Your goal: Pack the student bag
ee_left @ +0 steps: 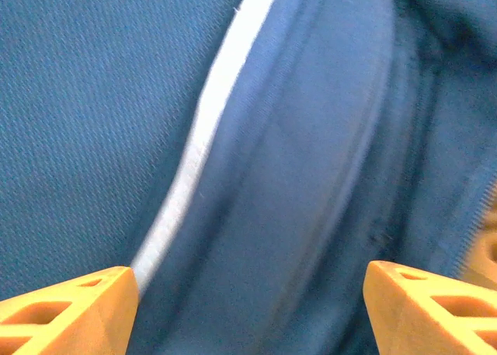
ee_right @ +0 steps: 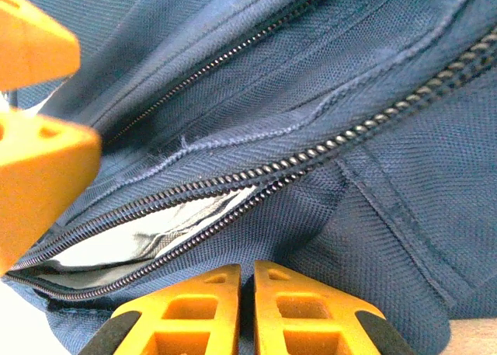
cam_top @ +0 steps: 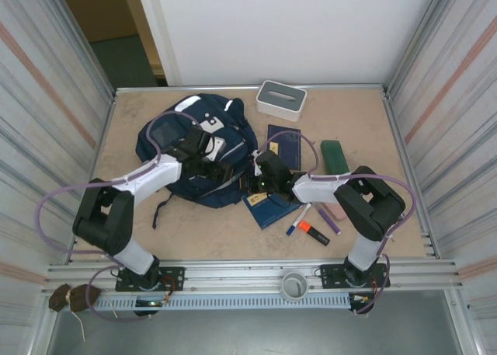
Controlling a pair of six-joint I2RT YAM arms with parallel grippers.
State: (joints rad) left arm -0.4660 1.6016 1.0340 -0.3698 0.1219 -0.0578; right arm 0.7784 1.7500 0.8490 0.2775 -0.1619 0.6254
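Note:
The student bag [cam_top: 182, 149], navy with white patches, lies left of the table's middle. My left gripper [cam_top: 220, 162] hovers over its right side; it [ee_left: 250, 293] stands open, its orange fingers [ee_left: 70, 308] wide apart over blue fabric and a pale strip [ee_left: 194, 153]. My right gripper [cam_top: 250, 182] meets the bag's right edge. It [ee_right: 247, 273] is shut on a fold of bag fabric [ee_right: 373, 176] just below a partly open zipper [ee_right: 233, 188] that shows light lining [ee_right: 147, 234]. The left gripper's fingers [ee_right: 39, 168] show at the upper left of the right wrist view.
A white-grey box [cam_top: 280, 99] stands at the back. Two navy notebooks [cam_top: 286, 144] [cam_top: 269, 209] lie right of the bag. A green case [cam_top: 335, 155], pens [cam_top: 297, 219] and an orange highlighter [cam_top: 314, 232] lie near the right arm. Corrugated walls close both sides.

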